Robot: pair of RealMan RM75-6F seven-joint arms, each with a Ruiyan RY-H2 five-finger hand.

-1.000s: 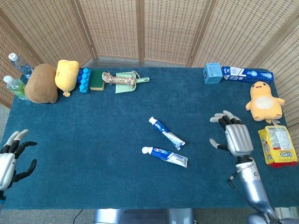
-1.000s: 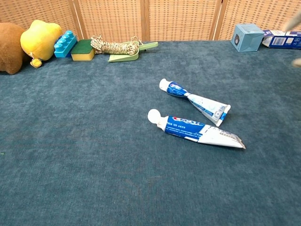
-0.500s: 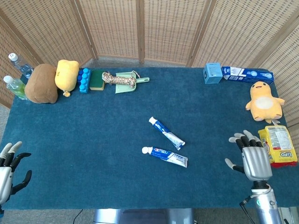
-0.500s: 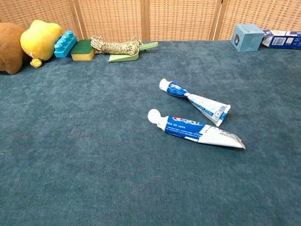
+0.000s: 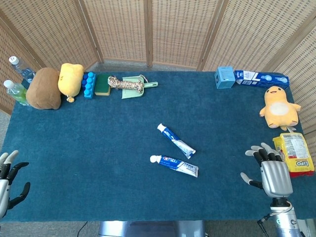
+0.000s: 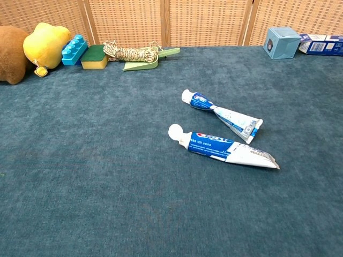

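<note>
Two toothpaste tubes lie near the middle of the blue cloth table [image 5: 98, 148]: a twisted one [image 5: 176, 140] [image 6: 222, 114] and, nearer me, a flatter one [image 5: 175, 166] [image 6: 222, 147]. My right hand [image 5: 273, 173] hangs open at the front right, holding nothing, just left of a yellow snack packet [image 5: 294, 153]. At the front left corner my left hand [image 5: 7, 181] is open with its fingers spread, far from any object. Neither hand shows in the chest view.
Along the back left stand two bottles [image 5: 16, 84], a brown plush [image 5: 43, 88], a yellow plush [image 5: 70, 79], a blue block [image 5: 89, 84], a sponge [image 5: 102, 84] and a rope on a green dustpan [image 5: 129, 85]. Back right hold a blue box [image 5: 224, 77], a toothpaste carton [image 5: 261, 78] and a duck plush [image 5: 278, 106].
Both hands have drawn back toward the table's front edge: the right hand moved from beside the tubes to the front right, the left slid lower at the corner. The tubes have not moved.
</note>
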